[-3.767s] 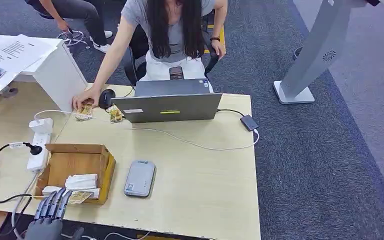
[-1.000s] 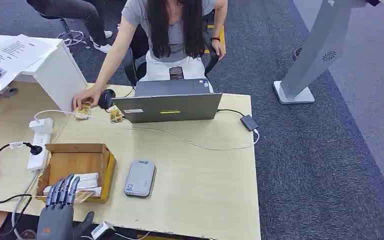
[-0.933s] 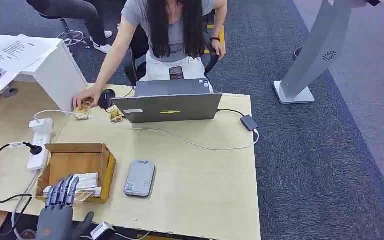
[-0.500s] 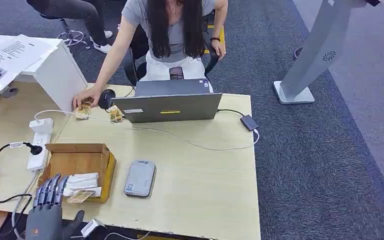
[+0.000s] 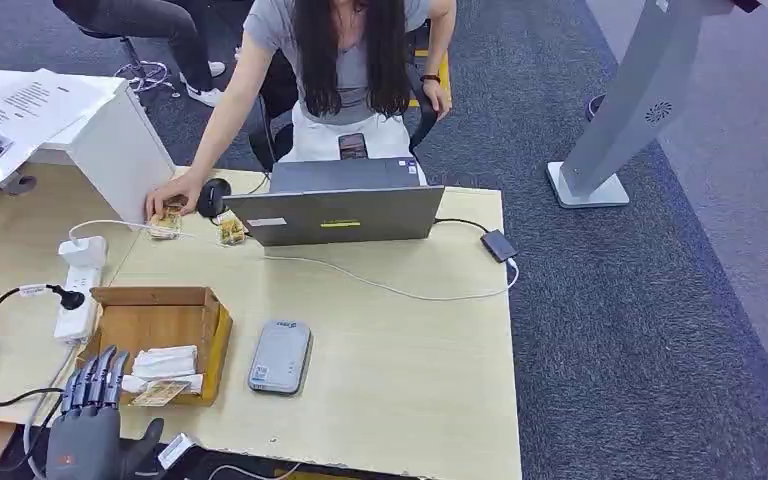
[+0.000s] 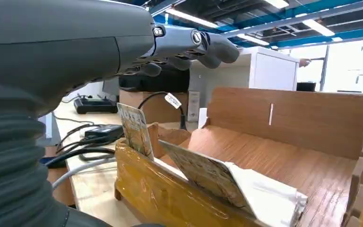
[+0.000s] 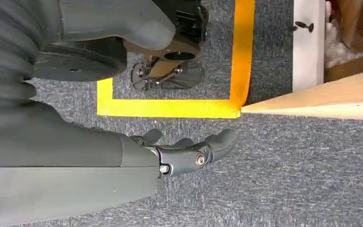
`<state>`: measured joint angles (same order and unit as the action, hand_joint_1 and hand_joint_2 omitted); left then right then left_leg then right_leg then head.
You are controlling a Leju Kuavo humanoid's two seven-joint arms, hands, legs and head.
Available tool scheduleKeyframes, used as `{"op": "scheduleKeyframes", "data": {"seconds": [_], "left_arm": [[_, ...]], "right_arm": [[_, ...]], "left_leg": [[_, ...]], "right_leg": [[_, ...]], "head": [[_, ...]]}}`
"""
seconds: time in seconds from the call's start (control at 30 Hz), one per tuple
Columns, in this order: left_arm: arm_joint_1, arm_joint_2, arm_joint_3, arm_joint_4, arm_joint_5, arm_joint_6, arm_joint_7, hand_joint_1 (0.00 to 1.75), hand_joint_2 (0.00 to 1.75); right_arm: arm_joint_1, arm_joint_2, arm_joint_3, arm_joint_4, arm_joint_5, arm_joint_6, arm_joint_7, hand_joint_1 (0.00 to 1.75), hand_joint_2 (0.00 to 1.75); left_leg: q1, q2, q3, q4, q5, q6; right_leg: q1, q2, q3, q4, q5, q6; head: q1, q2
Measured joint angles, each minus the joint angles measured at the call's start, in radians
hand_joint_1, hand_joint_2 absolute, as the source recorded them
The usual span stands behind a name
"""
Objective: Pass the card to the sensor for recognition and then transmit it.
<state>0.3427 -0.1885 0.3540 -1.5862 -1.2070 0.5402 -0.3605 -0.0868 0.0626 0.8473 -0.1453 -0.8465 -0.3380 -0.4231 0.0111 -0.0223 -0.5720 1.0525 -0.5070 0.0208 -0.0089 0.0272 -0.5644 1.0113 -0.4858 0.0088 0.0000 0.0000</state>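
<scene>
A brown cardboard box (image 5: 155, 322) stands on the table's near left. In its front end lie a yellow-patterned card (image 5: 160, 393) and white packets (image 5: 165, 362). My left hand (image 5: 88, 420) hovers just outside the box's near left corner, fingers stretched out and apart, holding nothing. In the left wrist view its fingers (image 6: 189, 45) reach above the box wall (image 6: 293, 118), where one patterned card (image 6: 134, 130) stands upright and another card (image 6: 203, 172) leans on a white packet. The grey card sensor (image 5: 280, 357) lies flat right of the box. My right hand (image 7: 189, 151) hangs over the carpet, empty.
A person sits behind the laptop (image 5: 335, 210) at the far edge, with one hand (image 5: 172, 195) on small cards there. A white power strip (image 5: 80, 285) and black cables lie left of the box. Bare table (image 5: 400, 350) lies right of the sensor.
My left hand moved forward over the box's front edge, then slid back left, off the cards. It holds nothing throughout. The person's hand stays by the far cards.
</scene>
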Motion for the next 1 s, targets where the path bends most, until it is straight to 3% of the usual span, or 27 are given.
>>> {"op": "scheduleKeyframes", "data": {"seconds": [1.0], "left_arm": [[-0.057, -0.016, 0.019, 0.057, -0.083, -0.019, -0.014, 0.00, 1.75]], "right_arm": [[-0.011, 0.000, 0.014, 0.000, 0.000, -0.005, 0.001, 0.00, 1.75]], "left_leg": [[0.000, 0.000, 0.000, 0.000, 0.000, 0.000]], "right_leg": [[0.000, 0.000, 0.000, 0.000, 0.000, 0.000]], "head": [[0.000, 0.000]]}}
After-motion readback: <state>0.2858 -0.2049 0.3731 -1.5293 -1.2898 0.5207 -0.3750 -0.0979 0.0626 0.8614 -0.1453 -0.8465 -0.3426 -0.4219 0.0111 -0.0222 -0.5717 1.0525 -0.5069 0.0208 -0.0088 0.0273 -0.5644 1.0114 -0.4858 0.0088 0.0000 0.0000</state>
